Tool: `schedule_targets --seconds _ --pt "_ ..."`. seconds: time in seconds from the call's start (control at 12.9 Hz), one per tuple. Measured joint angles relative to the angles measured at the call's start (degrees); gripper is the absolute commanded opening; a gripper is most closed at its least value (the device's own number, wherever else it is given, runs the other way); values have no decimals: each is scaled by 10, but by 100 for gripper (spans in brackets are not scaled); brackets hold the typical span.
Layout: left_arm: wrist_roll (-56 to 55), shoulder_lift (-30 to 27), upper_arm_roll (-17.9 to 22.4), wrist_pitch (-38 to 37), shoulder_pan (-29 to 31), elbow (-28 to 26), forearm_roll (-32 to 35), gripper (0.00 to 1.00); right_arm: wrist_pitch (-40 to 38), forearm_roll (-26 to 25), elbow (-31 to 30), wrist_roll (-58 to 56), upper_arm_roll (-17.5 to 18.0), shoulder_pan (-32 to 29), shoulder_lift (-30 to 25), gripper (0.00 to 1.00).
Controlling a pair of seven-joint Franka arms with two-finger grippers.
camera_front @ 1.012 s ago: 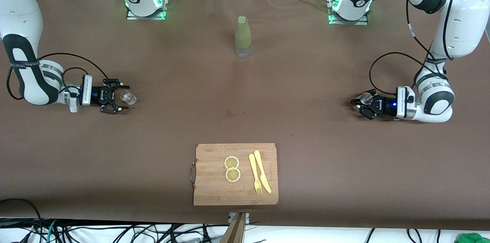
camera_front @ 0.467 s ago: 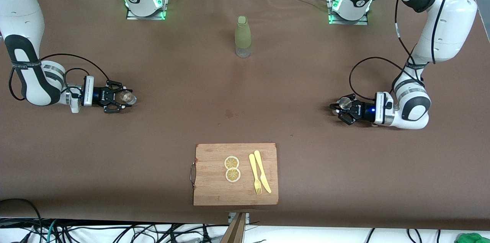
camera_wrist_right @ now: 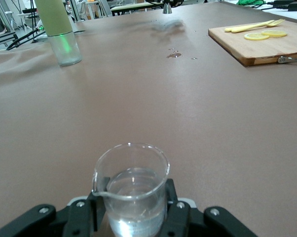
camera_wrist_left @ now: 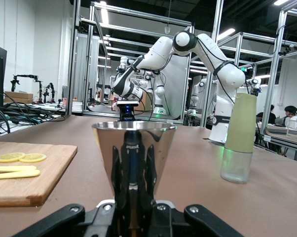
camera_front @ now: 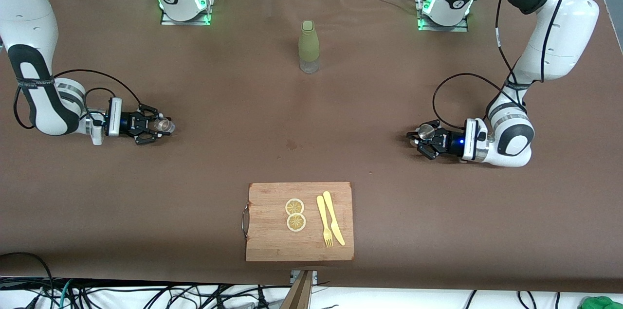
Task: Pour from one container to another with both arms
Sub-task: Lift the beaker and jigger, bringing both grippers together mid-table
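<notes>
The clear glass cup [camera_front: 164, 125] sits low at the right arm's end of the bench [camera_front: 219, 104], caught between the closed jaws of the right gripper [camera_front: 155, 126]. In the right wrist view the cup [camera_wrist_right: 131, 190] stands upright with clear liquid in its lower half; whether its base touches the bench or hangs just above it is hard to tell.

At the left arm's end, the left gripper [camera_front: 421, 141] has its jaws clamped on the silver jigger [camera_front: 427, 130]. The left wrist view shows the jigger [camera_wrist_left: 133, 160] upright, its upper cone flaring above the narrow waist where the jaws pinch it.

Between the two grippers and farther from the front camera stands the olive-green sleeved bottle [camera_front: 308, 46], upright and well apart from both. Nearer the front camera lies a wooden cutting board [camera_front: 272, 241] with a metal handle at its end toward the right arm. On the board rest two lemon slices [camera_front: 295, 214], touching each other, with a yellow fork [camera_front: 324, 222] and a yellow knife [camera_front: 334, 218] beside them. A small wet spot [camera_front: 291, 144] marks the bench between bottle and board.
</notes>
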Motion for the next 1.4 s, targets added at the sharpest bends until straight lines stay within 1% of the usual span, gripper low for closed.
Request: schedule_targets --seconds 0.23,0.39,0.78,0.93,1.09,1.4 --pt "-9 0 -12 5 -2 1 -17 0 19 0 4 71 4 33 -25 20" --pt "-13 0 -32 26 -3 1 -21 0 30 0 5 136 6 69 -53 20" --pt "-28 0 -107 124 -13 1 -22 0 62 0 6 289 8 152 -108 20" --pt "-45 0 -139 173 -20 2 -35 0 83 0 6 339 9 181 -121 20" --pt "-59 0 -160 210 -30 2 -57 0 107 0 10 394 9 219 -130 20" --pt "-78 0 -176 247 -60 2 -106 0 169 1 26 523 10 298 -147 20"
